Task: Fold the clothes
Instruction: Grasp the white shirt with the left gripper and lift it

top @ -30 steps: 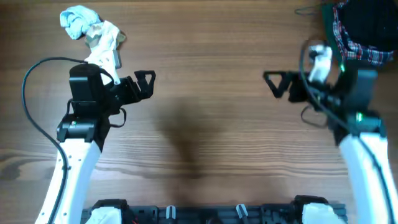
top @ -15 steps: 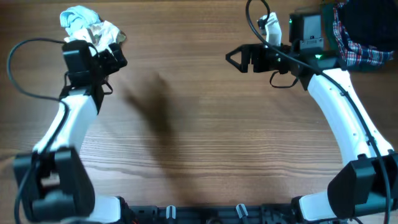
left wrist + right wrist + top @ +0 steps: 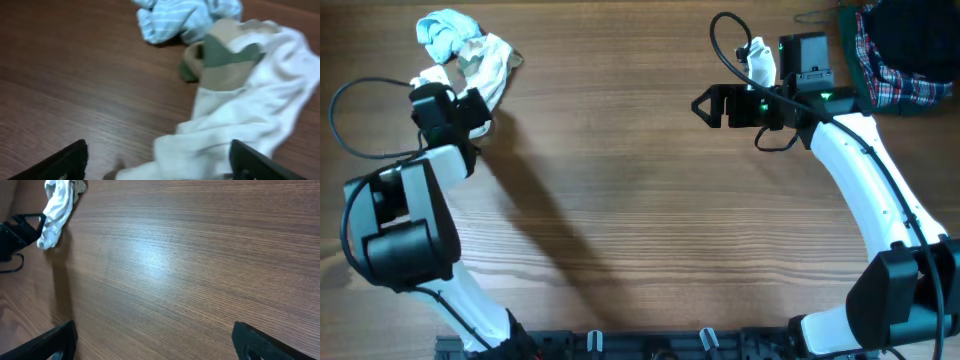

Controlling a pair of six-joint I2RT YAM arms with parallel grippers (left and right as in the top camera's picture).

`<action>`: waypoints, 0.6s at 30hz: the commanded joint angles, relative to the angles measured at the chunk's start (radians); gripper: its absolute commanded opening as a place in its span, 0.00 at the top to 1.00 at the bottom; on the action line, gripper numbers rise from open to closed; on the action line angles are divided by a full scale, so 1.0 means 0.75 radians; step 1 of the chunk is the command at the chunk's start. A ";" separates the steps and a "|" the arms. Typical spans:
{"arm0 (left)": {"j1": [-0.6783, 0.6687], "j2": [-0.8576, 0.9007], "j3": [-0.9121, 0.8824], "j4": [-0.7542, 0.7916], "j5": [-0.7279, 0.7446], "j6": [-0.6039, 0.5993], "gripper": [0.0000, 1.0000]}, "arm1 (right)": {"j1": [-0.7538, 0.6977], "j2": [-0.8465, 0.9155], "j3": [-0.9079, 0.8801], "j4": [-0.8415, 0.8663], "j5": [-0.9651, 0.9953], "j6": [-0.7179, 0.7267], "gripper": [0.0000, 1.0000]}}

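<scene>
A crumpled pile lies at the table's far left: a white garment, a light blue striped one and a tan and green piece between them. In the left wrist view the white garment runs down between my open fingers, with the blue one and the tan and green piece beyond. My left gripper is open, low at the white garment's near end. My right gripper is open and empty over bare wood. A plaid garment lies at the far right corner.
The wooden table fills the view. The right wrist view shows the white garment and the left gripper at its far left. A dark cable loops above the right arm.
My left arm has swung from the middle left up to the clothes pile, and its gripper now straddles the white garment's end. My right arm came down a little and moved farther out and slightly left.
</scene>
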 commanded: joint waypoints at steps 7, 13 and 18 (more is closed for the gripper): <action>0.010 0.181 0.109 -0.069 0.183 0.030 0.28 | 0.006 0.014 -0.007 -0.066 0.019 0.022 0.01; -0.035 0.121 0.122 -0.098 0.280 -0.122 0.96 | 0.005 0.014 -0.007 -0.071 0.019 0.081 0.01; -0.269 -0.213 0.122 -0.215 0.307 -0.188 0.96 | 0.005 0.014 -0.007 -0.049 0.019 0.082 0.02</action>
